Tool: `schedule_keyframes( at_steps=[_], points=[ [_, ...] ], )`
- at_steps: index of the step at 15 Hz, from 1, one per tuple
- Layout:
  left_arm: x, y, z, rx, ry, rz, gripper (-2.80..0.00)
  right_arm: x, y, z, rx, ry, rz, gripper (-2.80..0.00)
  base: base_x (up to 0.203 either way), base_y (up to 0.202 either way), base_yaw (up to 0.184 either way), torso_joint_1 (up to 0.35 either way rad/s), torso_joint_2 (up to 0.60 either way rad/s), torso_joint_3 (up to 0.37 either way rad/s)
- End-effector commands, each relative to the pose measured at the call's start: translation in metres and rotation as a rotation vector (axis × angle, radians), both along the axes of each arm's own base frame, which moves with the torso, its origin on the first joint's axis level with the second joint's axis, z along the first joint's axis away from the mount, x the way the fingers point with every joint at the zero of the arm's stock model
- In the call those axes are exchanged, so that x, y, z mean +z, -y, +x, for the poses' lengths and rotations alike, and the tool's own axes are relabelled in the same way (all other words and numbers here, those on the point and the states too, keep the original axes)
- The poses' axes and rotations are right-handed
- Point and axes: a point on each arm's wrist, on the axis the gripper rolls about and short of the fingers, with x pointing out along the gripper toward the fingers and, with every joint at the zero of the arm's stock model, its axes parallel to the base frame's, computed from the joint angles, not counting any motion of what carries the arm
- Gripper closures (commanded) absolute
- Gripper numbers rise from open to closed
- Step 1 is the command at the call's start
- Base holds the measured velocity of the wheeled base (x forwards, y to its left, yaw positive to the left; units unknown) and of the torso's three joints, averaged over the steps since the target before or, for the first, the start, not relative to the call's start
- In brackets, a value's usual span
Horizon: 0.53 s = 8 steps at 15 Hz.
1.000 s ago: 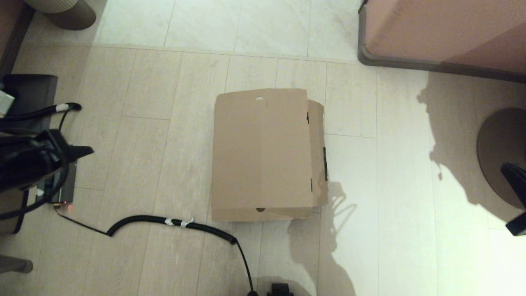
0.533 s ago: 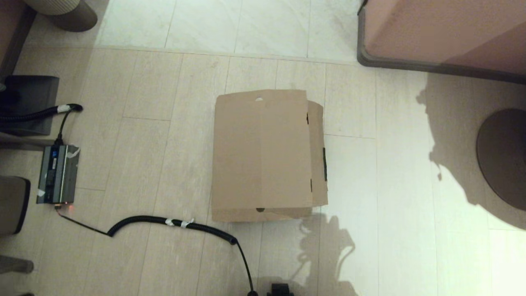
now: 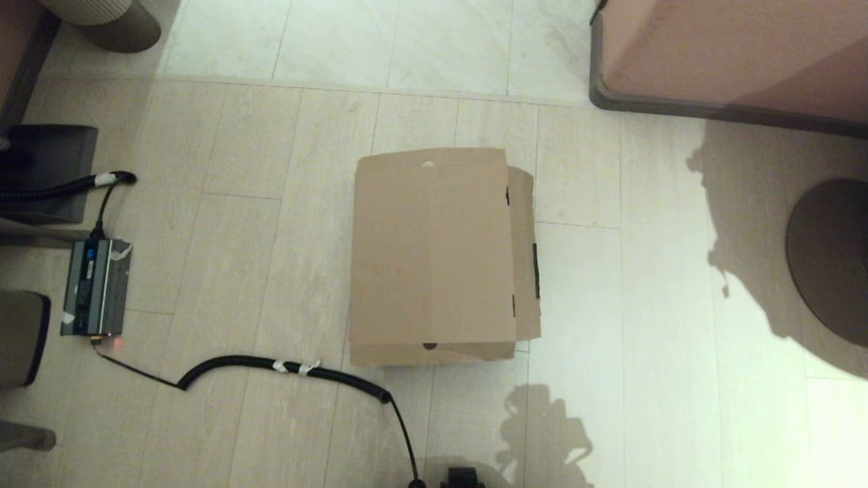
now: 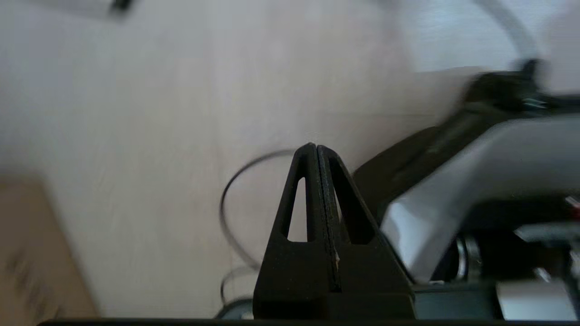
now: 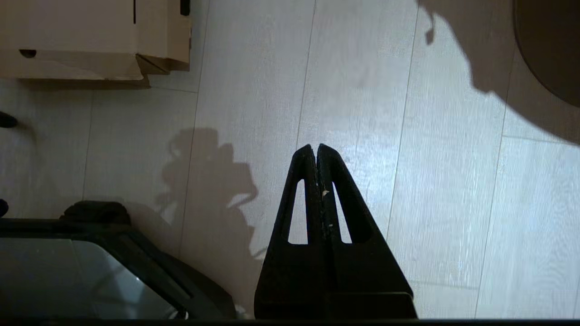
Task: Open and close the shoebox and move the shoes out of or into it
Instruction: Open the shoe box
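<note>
The brown cardboard shoebox [image 3: 434, 251] lies on the floor in the middle of the head view with its lid down; its near corner [image 5: 90, 40] also shows in the right wrist view. The strip of dark tape [image 3: 536, 270] runs along the lid's right edge flap. No shoes are in view. Neither arm shows in the head view. My left gripper [image 4: 316, 147] is shut and holds nothing, over bare floor beside my base. My right gripper [image 5: 316, 147] is also shut and holds nothing, above the floor to the right of and nearer than the box.
A black corrugated cable [image 3: 285, 367] curls across the floor near the box's front left. A small grey device [image 3: 93, 286] lies at the left. A pink-brown furniture block [image 3: 732, 54] stands at the back right, a round dark base [image 3: 831, 257] at the right edge.
Both arms have pulled back out of the head view. Their shadow near the box's front has slid towards my base. The shoebox has stayed put.
</note>
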Motion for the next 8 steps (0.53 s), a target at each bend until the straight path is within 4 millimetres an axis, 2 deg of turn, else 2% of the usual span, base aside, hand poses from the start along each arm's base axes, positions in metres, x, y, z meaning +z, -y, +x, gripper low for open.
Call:
schedule_keyframes(
  at_steps=[1,5,8],
  points=[
    [-0.002,0.0,-0.008,-0.071,0.075,0.011,0.0,0.001,0.0,0.0,0.002,-0.019,0.0,0.0,0.0,0.0,0.0,0.0,0.0,0.0],
    [-0.009,-0.001,-0.029,-0.048,0.325,0.025,0.0,0.001,0.0,-0.002,-0.005,-0.002,0.019,0.0,0.0,0.0,0.0,0.0,0.0,0.0],
    [-0.01,-0.001,-0.027,-0.031,0.378,-0.003,0.0,0.0,0.0,-0.001,-0.008,-0.001,0.019,0.0,0.0,0.0,0.0,0.0,0.0,0.0]
  ],
)
